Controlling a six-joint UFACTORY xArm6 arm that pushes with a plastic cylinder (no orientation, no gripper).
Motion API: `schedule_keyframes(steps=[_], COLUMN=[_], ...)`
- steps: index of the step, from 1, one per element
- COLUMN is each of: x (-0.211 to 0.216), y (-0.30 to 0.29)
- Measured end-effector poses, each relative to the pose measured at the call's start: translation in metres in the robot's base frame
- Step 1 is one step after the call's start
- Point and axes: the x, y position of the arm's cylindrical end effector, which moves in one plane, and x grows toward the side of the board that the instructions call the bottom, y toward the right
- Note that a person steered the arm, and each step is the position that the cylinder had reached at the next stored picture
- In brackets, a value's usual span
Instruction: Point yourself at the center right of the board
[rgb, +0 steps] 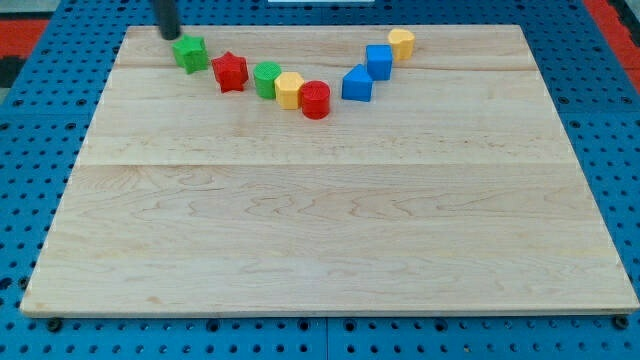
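Observation:
My tip (169, 36) is at the view's top left of the wooden board (330, 240), just above and left of the green star block (190, 53). A curved row of blocks runs rightward from there: a red star (230, 72), a green cylinder (266, 79), a yellow hexagonal block (289, 90), a red cylinder (315, 100), a blue triangular block (357, 84), a blue cube (378, 61) and a yellow block (401, 43). The tip is far from the board's center right.
The board lies on a blue perforated table (30, 180). A red area (20, 30) shows at the view's top left and top right corners.

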Motion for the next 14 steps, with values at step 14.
schedule_keyframes(steps=[14], x=[0.148], y=[0.493])
